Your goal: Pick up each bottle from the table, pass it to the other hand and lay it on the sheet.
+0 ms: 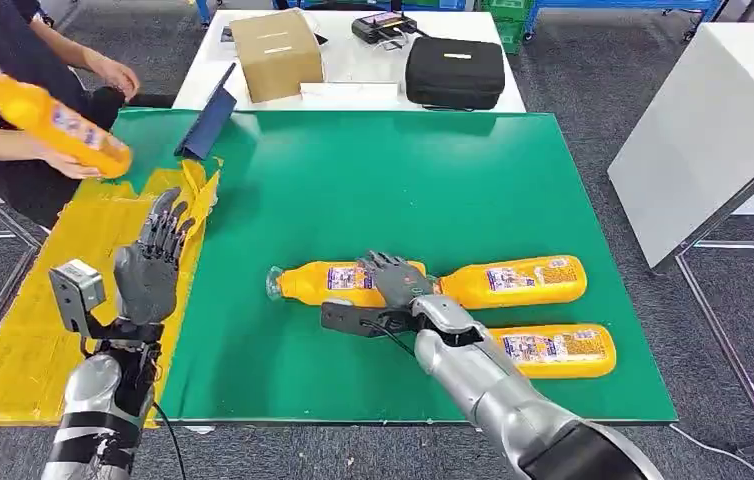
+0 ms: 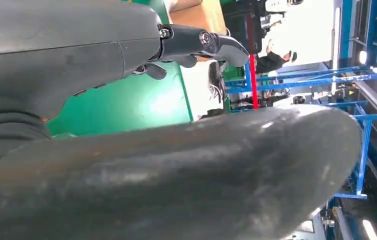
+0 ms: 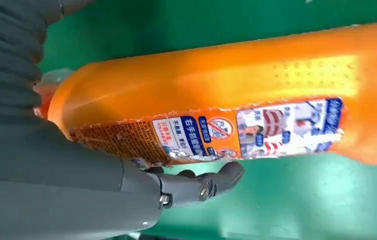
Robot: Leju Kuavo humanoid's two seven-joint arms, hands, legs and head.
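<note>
3 orange bottles lie on the green desk [image 1: 373, 180] at lower right of the head view; the right hand [image 1: 393, 280] rests over the leftmost bottle [image 1: 338, 283], whether its fingers grip is unclear. The left hand [image 1: 153, 262] hangs open-fingered above the yellow sheet [image 1: 43, 330]. A person [image 1: 13, 110] at upper left holds a 4th bottle [image 1: 53, 125]. No bottle lies on the sheet.

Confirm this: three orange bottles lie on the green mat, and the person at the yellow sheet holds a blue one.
Wrong colour: in the head view the bottle held by the person is orange, like the three orange bottles lying on the green mat beside the yellow sheet.
</note>
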